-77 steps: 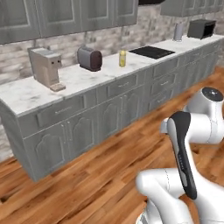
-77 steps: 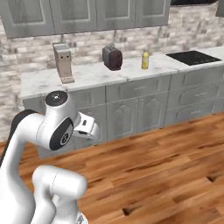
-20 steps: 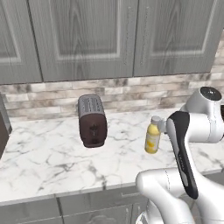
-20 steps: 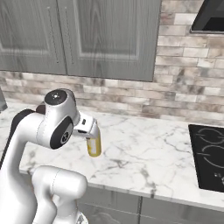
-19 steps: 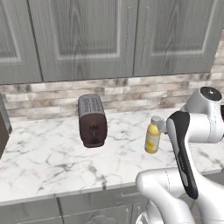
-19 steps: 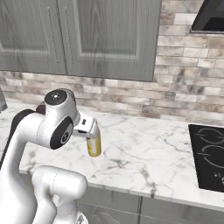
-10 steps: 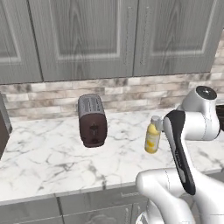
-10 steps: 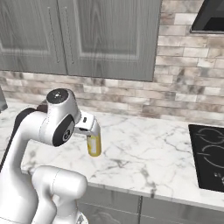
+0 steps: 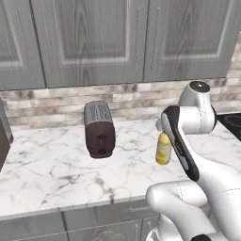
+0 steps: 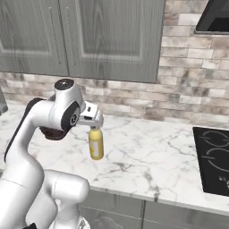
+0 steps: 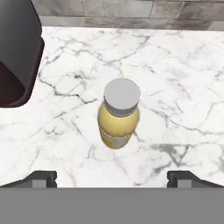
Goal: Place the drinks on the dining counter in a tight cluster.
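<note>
One of the drinks, a yellow juice bottle [image 9: 163,149] [image 10: 95,144] [image 11: 119,114] with a pale cap, stands upright on a marble worktop [image 10: 147,161] in front of a brick backsplash. My gripper [image 10: 95,125] [image 11: 112,178] hangs just above it, pointing down, open. In the hand view its two dark fingertips [image 11: 41,178] stand far apart, with the bottle a little ahead of the gap between them and nothing touching it. The dining counter is out of view.
A dark toaster [image 9: 99,129] [image 11: 17,52] stands on the worktop to the bottle's left. A black cooktop [image 10: 214,161] lies to the right under a range hood [image 10: 214,15]. Grey wall cabinets [image 9: 117,37] hang above. The worktop's front edge [image 9: 70,207] is near.
Since the oldest frames the base has driven up close to the worktop. Over the last second the hand has crept over the juice bottle, still open.
</note>
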